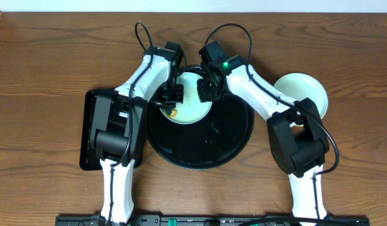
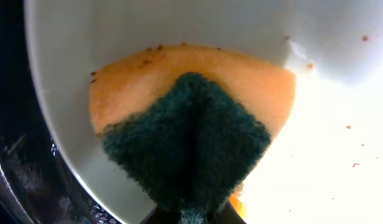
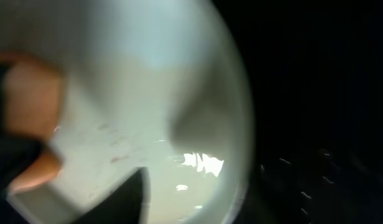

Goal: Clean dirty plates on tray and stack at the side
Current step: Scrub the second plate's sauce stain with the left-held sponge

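1. One wooden table [image 1: 49,75], carrying everything listed below.
2. One large round glossy black tray [image 1: 206,145] at the middle of the table, between the two arms.
3. One smaller rectangular tray [image 1: 92,135], black, just left of the round tray and partly under the left arm.
4. One pale plate [image 1: 195,108] lying on the far part of the round tray. The left wrist view shows a few brown specks on its surface [image 2: 179,25].
5. One second plate [image 1: 306,88], pale bluish, on the bare table to the right, well apart from the round tray. Whether more plates lie beneath it cannot be told.
6. One sponge [image 2: 191,93], orange with a dark green scouring face, folded and pressed onto the pale plate near its rim.
7. One left gripper [image 1: 173,95], over the plate's left side, pinching the sponge.
8. One right gripper [image 1: 210,88], at the plate's right edge. The blurred wrist view does not show whether its fingers are spread or closed.
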You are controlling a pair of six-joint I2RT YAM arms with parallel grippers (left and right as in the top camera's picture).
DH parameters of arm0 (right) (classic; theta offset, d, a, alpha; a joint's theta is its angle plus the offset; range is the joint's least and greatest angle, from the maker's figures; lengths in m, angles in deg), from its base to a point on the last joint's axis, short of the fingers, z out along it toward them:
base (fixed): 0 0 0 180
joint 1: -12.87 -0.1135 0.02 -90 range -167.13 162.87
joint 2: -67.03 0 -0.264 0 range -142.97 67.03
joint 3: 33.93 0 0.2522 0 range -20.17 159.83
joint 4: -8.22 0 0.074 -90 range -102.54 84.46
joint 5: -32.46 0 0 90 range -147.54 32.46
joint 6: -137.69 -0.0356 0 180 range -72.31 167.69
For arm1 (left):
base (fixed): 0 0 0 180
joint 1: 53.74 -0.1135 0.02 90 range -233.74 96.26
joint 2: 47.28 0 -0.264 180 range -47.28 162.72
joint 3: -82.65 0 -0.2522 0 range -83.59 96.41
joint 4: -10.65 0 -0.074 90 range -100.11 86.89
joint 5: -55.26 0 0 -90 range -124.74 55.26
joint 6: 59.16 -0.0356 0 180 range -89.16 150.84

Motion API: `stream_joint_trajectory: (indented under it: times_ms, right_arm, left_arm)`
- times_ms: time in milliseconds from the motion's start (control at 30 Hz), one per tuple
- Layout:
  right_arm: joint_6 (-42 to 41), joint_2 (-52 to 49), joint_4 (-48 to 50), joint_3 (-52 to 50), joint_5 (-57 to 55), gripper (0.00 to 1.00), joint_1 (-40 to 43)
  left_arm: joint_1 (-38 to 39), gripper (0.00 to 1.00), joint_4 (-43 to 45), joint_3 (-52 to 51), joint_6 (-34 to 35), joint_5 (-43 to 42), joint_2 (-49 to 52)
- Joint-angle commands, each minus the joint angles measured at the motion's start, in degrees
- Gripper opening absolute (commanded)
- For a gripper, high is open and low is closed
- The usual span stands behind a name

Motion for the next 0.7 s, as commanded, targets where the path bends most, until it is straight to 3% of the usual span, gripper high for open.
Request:
stream_joint_trajectory:
  times_ms: [0, 133, 233, 367, 567, 667]
  right_arm:
    - [-3.0, -0.3, 0.1, -1.0, 1.4, 0.32, -0.9]
    - [-4.2, -1.0, 0.4, -2.9, 1.4, 0.2, -0.6]
    - [-4.7, -1.2, 0.3, -3.5, 1.5, 0.02, -0.4]
    - [-4.8, -1.2, 0.4, -3.5, 2.0, 0.01, -0.1]
    - [-4.8, -1.2, 0.5, -3.5, 2.1, 0.02, -0.1]
    - [-4.6, -1.2, 0.1, -3.5, 2.1, 0.02, 0.0]
  left_arm:
    - [1.1, 0.08, -0.3, -2.8, -1.2, -2.4, 4.7]
    - [1.1, 0.08, -1.0, -2.8, -1.4, -2.5, 4.7]
    - [1.1, 0.08, -1.7, -2.8, -1.4, -2.6, 4.7]
    - [1.1, 0.11, -3.1, -2.8, -1.4, -2.7, 4.5]
    - [1.1, 0.14, -3.2, -1.0, -3.4, -11.5, 0.8]
    - [1.1, 0.26, -2.3, 0.6, -4.9, -18.6, -3.1]
